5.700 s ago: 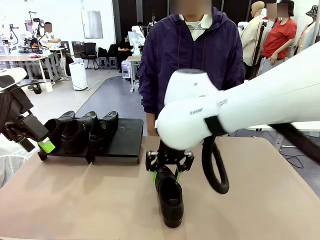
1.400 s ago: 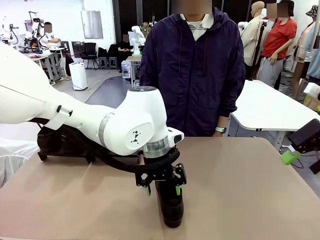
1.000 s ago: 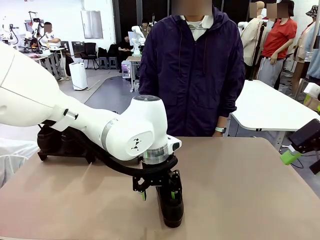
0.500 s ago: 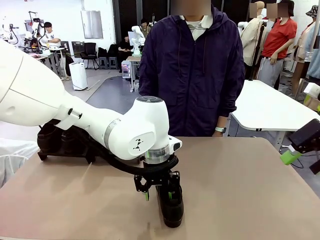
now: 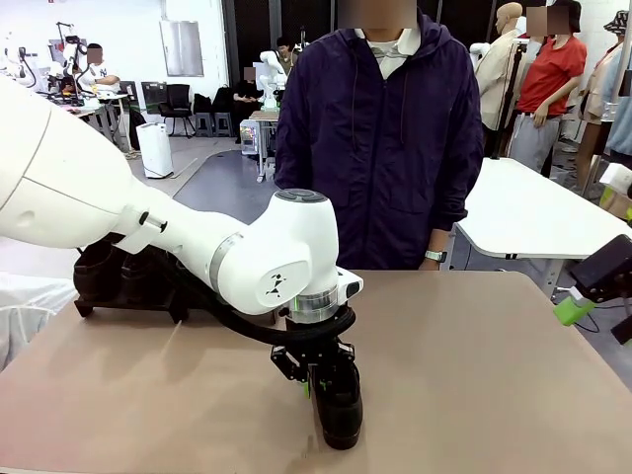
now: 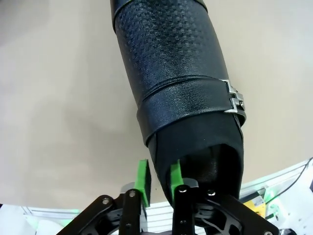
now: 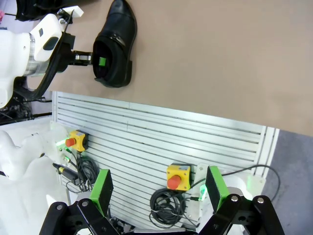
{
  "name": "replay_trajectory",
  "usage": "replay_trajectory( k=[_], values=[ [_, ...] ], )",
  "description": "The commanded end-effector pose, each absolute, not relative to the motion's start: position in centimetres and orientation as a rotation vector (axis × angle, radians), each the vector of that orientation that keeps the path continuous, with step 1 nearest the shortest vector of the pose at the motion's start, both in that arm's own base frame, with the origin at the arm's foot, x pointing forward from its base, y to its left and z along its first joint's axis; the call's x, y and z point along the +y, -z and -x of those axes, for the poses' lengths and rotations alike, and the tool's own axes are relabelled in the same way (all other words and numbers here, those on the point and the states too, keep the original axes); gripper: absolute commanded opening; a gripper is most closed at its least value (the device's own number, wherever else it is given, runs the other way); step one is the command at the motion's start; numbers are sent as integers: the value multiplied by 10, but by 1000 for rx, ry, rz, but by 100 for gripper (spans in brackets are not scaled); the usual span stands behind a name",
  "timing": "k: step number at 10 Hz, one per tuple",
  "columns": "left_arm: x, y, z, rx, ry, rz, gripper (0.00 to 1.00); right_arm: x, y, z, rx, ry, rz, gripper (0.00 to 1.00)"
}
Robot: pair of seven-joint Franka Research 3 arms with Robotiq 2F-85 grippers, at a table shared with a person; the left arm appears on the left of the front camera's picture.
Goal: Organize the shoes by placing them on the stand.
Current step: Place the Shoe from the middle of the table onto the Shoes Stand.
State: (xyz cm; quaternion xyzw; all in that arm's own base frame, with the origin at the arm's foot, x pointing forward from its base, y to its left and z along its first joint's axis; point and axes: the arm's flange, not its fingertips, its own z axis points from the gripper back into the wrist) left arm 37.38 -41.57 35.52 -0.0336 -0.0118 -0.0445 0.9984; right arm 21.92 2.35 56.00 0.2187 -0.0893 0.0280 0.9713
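One glossy black shoe (image 5: 339,410) lies on the tan table near its front edge, toe away from me. My left gripper (image 5: 318,381) is down at its heel opening. In the left wrist view the green pads (image 6: 143,176) stand close together, one inside the opening and one outside, with the shoe's (image 6: 171,73) side wall between them. The right wrist view shows the same shoe (image 7: 117,34) with a green pad in its opening. The stand (image 5: 84,308) sits at the far left behind my left arm, with dark shoes (image 5: 99,275) on it. My right gripper (image 7: 157,188) hangs open off the table's right side.
A person in a dark purple jacket (image 5: 375,148) stands at the far edge, arms down. My left arm (image 5: 148,237) crosses the left half of the table. Below the table's edge are a slatted panel (image 7: 161,132), cables and a yellow stop button (image 7: 177,177).
My left gripper's jaws have come together on the shoe's heel collar, and the wrist has moved across and much lower. The shoe has not moved, but my right arm has risen and moved away from it.
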Motion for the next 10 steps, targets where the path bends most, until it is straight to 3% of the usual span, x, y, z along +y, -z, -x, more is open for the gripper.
replay_trajectory(
  k=[1, 5, 7, 9, 10],
  values=[
    [-419, -355, -375, -44, 74, 40, 0, 23, -562, -219, -184, -81, -460, 100],
    [-425, -370, -374, -66, 129, 42, 0, 23, -562, -219, -184, -81, -460, 100],
    [-420, -427, -365, -164, 134, 12, 0, 23, -562, -219, -184, -81, -460, 100],
    [-412, -500, -326, -359, 226, -17, 0, 23, -562, -219, -184, -81, -460, 100],
    [-407, -510, -316, -421, 242, -15, 0, 23, -562, -219, -184, -81, -460, 100]
  ],
)
